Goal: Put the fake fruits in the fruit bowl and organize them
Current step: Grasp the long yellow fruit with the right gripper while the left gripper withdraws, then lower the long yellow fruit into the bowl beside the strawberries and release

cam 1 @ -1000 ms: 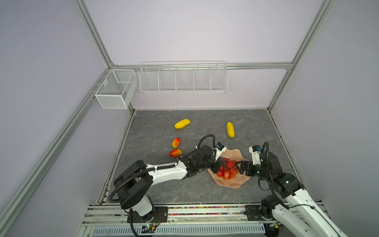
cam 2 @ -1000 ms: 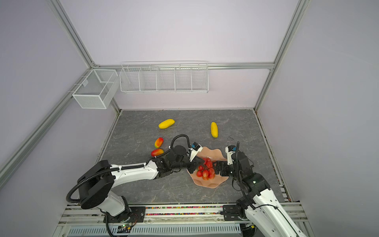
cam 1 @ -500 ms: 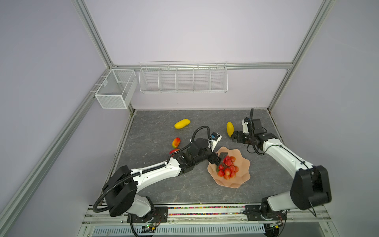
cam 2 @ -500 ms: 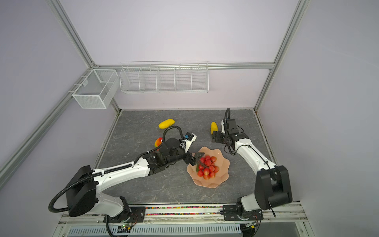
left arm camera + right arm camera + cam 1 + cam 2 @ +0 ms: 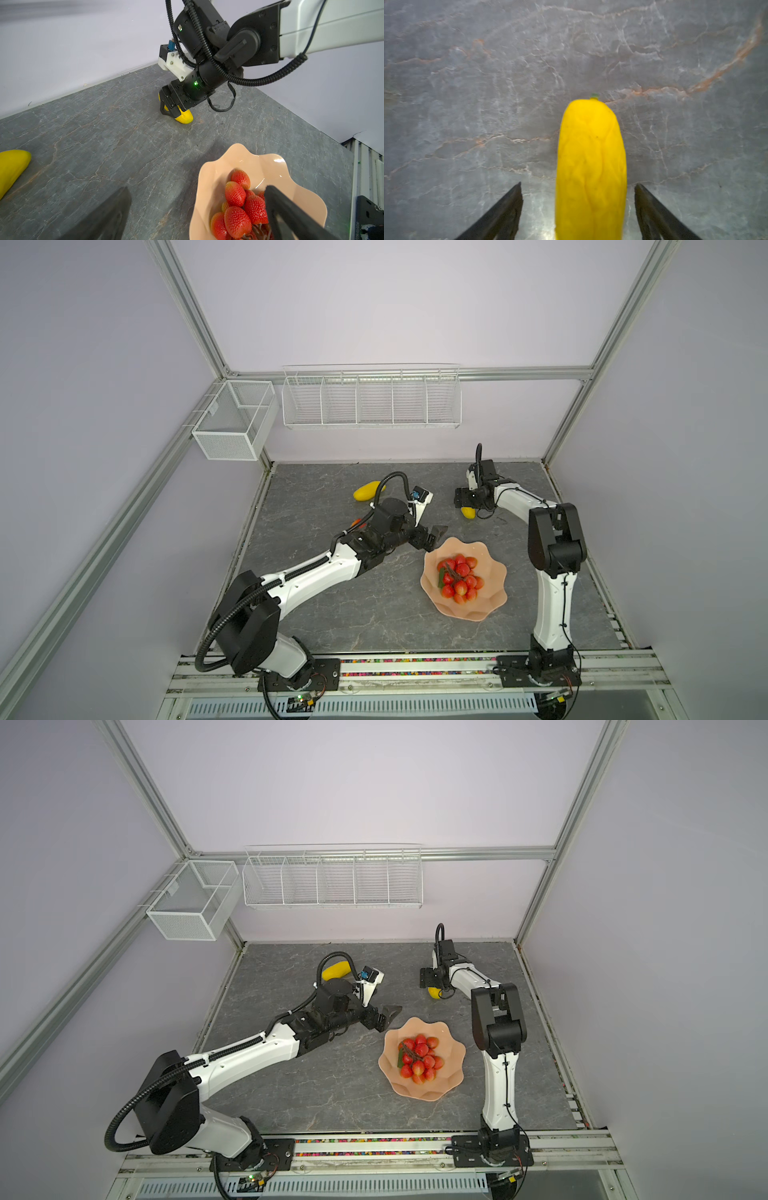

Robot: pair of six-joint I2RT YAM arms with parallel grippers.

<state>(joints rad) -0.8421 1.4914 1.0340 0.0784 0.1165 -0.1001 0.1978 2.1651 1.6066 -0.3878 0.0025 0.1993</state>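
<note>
The bunch of red berries (image 5: 458, 578) lies in the fruit bowl (image 5: 492, 600), and the left gripper (image 5: 433, 538) hangs empty with jaws wide apart just off the bowl's rim at about ten o'clock. At twelve o'clock from the bowl, the right gripper (image 5: 578, 209) straddles a yellow fruit (image 5: 590, 166) lying on the worktop (image 5: 332, 614), jaws apart on either side and not yet touching it; the second yellow fruit (image 5: 365, 491) lies well apart at about eleven o'clock. Judged step: picking that straddled fruit, so the next move calls for closing squarely across its width, then lifting and carrying it to the bowl.
</note>
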